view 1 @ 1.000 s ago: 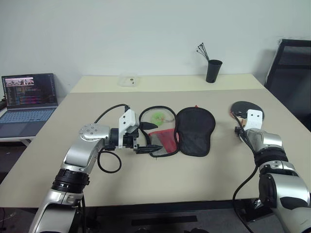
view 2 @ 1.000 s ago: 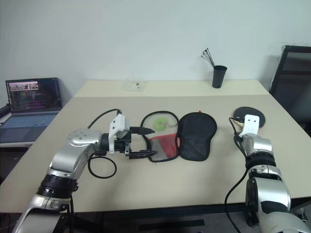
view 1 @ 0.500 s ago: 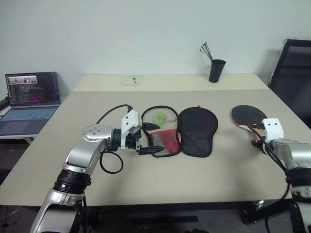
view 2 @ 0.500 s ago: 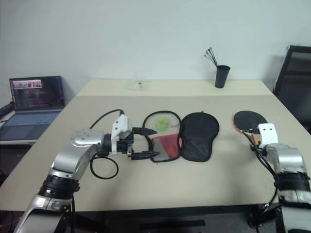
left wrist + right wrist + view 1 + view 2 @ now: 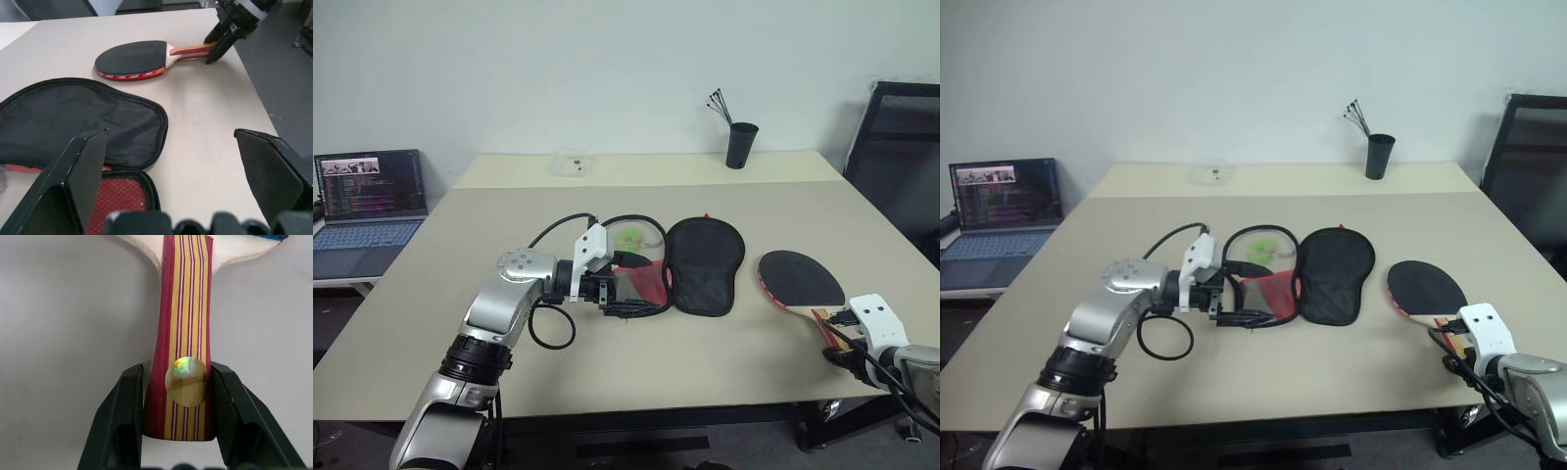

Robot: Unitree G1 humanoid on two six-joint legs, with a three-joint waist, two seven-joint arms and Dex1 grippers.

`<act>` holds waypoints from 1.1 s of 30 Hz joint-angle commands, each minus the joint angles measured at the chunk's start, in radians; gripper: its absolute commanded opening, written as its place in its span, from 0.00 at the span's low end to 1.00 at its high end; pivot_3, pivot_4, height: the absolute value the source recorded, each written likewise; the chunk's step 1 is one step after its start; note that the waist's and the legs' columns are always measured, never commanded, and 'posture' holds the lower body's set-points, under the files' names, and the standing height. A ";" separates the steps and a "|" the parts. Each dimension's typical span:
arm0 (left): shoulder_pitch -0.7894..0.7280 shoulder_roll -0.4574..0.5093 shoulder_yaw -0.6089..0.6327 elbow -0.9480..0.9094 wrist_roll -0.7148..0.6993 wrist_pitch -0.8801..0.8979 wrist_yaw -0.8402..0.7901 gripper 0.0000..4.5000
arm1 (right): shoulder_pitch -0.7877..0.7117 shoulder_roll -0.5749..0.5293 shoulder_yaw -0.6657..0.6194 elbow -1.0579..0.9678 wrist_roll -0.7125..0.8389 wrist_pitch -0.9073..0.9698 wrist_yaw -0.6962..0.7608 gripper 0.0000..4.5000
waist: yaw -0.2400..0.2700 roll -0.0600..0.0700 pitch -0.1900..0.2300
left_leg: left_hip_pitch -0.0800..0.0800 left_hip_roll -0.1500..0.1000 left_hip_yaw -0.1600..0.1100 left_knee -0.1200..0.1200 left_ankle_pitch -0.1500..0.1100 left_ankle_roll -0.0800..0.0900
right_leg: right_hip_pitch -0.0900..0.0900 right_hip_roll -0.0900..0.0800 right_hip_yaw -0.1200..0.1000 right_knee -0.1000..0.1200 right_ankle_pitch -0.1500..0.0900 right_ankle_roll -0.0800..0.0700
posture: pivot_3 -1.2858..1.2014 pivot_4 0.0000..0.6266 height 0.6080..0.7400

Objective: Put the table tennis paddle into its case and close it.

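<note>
The table tennis paddle (image 5: 800, 278) lies flat at the table's right front, black rubber up and handle toward me. My right gripper (image 5: 177, 377) is shut on the striped wooden handle (image 5: 183, 323); it is also in the left wrist view (image 5: 217, 46). The case (image 5: 705, 264) lies unzipped and spread open mid-table. Its black half is on the right; the mesh pocket and red lining (image 5: 646, 282) are on the left. My left gripper (image 5: 631, 286) stands open and level at the case's left half, with nothing between its fingers (image 5: 83, 166).
A laptop (image 5: 367, 196) sits on a side table at the left. A black cup with pens (image 5: 740, 144) and a small clear box (image 5: 573, 164) stand at the table's far edge. A black chair (image 5: 901, 147) is at the right.
My right gripper has drawn the paddle back from the far right of the table toward the front edge. The left gripper has edged slightly right, closer over the case.
</note>
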 commanded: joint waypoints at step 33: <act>0.043 0.033 0.019 -0.047 0.000 -0.049 0.034 1.00 | -0.266 0.073 0.056 0.326 -0.071 -0.119 -0.075 0.31 | -0.002 -0.002 -0.001 | 0.001 0.000 0.002 0.001 0.000 0.000 | 0.000 -0.001 0.007 0.000 0.003 0.003 | 0.52 0.24 1.00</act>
